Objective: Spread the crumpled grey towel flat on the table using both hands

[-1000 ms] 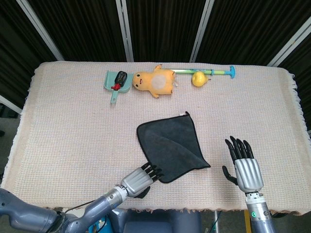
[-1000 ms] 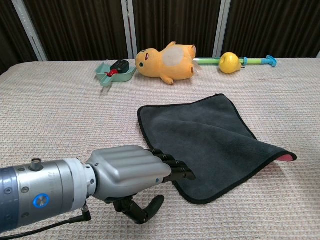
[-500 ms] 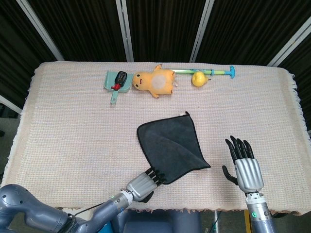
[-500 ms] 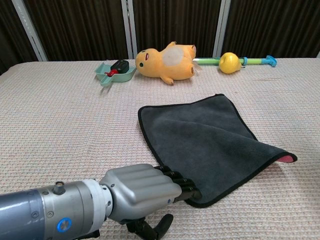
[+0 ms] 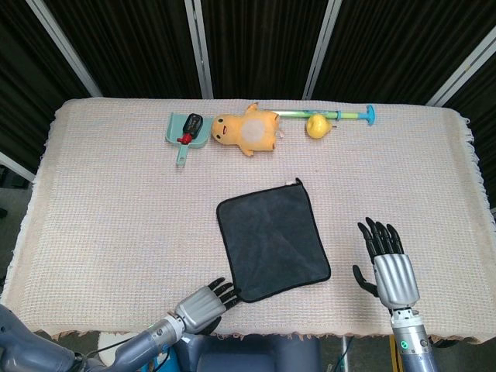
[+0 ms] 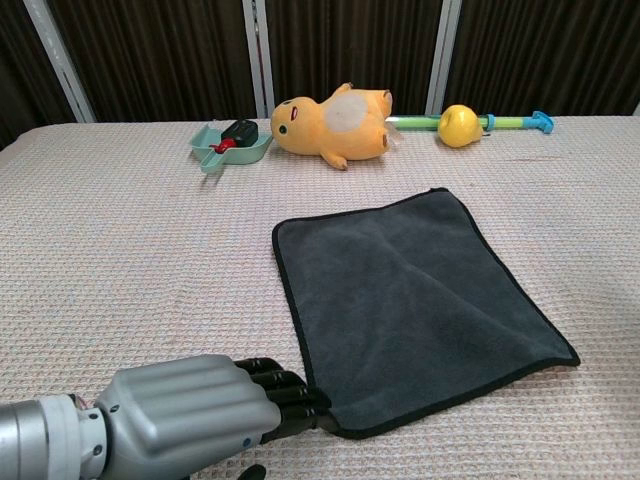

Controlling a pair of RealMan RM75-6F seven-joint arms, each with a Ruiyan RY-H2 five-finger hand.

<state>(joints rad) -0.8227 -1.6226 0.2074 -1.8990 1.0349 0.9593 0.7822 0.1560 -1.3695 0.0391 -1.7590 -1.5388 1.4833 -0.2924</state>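
Since a second ago the folded-over flap is no longer showing and the left hand (image 5: 203, 304) has slid back toward 6 o'clock, so the grey towel (image 5: 272, 239) is now lying as a single flat, slightly rotated square near the middle-front of the table (image 5: 108, 201). One towel is showing, plush and matte charcoal with a dark bound hem, a faint diagonal crease running across it and a small tab at its 1 o'clock corner. That left hand, silver-backed with black fingers (image 6: 285, 393), is lying low with its fingers stretched out together, tips touching the towel's 7 o'clock corner; whether anything is pinched underneath is hard to tell, and its thumb is mostly cut off by the chest view's lower edge. At 4 o'clock from the towel, well apart from it, the right hand (image 5: 385, 261) is hovering with fingers spread and nothing in it; only the head view is showing it. A beige woven cloth with a fringed edge is covering the table. Along 12 o'clock are sitting one orange plush toy (image 5: 246, 130), one yellow pear-shaped piece (image 5: 315, 125) on a green-and-blue stick (image 5: 341, 115), and one teal scoop-shaped tray (image 5: 184, 134) holding a small black-and-red object too small to identify.
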